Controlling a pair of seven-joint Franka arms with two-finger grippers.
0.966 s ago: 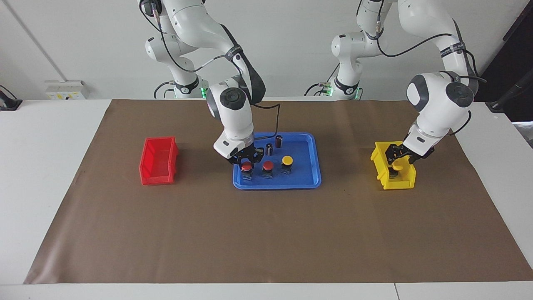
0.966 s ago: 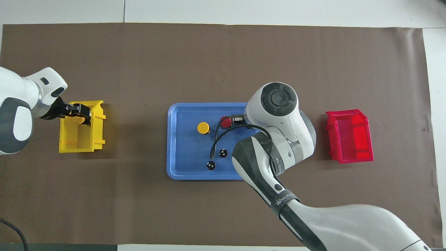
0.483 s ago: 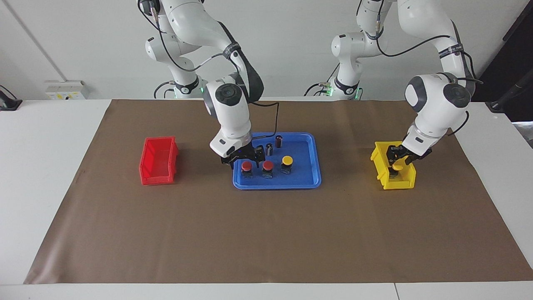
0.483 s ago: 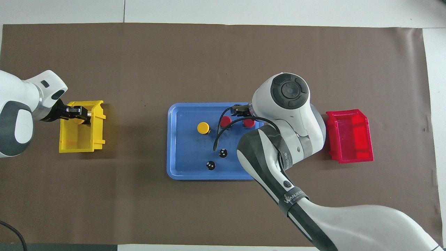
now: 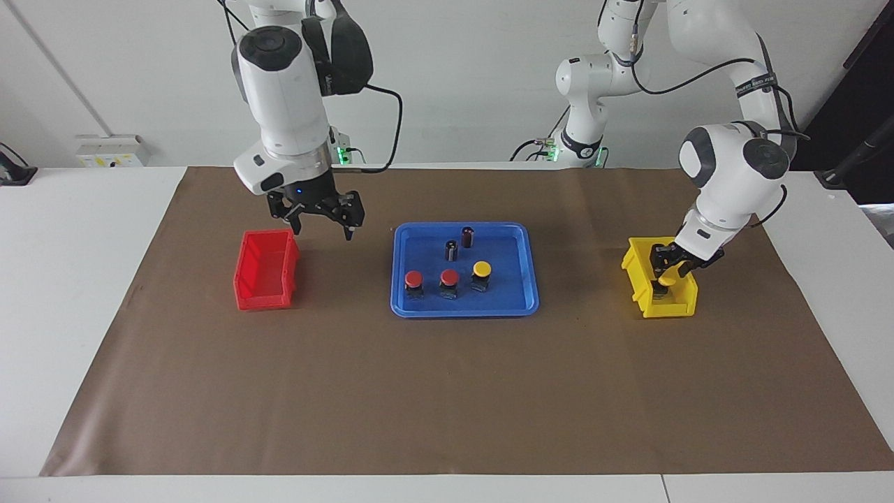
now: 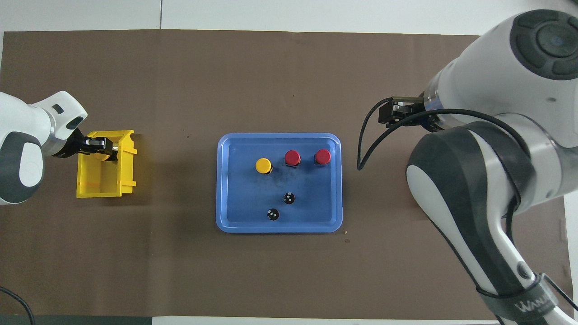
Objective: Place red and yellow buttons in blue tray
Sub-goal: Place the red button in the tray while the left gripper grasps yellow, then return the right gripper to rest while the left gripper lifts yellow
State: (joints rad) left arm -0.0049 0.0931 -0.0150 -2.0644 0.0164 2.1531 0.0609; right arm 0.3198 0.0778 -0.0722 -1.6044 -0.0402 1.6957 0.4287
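Observation:
The blue tray (image 5: 506, 283) (image 6: 244, 198) lies mid-mat. In it stand two red buttons (image 5: 413, 280) (image 5: 449, 278) and one yellow button (image 5: 481, 269) in a row; they also show in the overhead view (image 6: 323, 156) (image 6: 292, 157) (image 6: 263, 165). The second yellow button (image 5: 668, 281) stands in the yellow bin (image 5: 637, 279). My left gripper (image 5: 668, 265) (image 6: 103, 148) reaches down into that bin and is closing on this button, still part open. My right gripper (image 5: 323, 225) (image 6: 398, 113) is open and empty, raised over the mat between the red bin (image 5: 265, 272) and the tray.
Two dark capless cylinders (image 5: 452, 249) (image 5: 467, 236) stand in the tray, nearer to the robots than the buttons. The red bin holds nothing and is hidden under my right arm in the overhead view. A brown mat (image 5: 447, 391) covers the table.
My right gripper let go of a red button in the tray, rose and swung toward the red bin. My left gripper's fingers closed in on the yellow button in the yellow bin.

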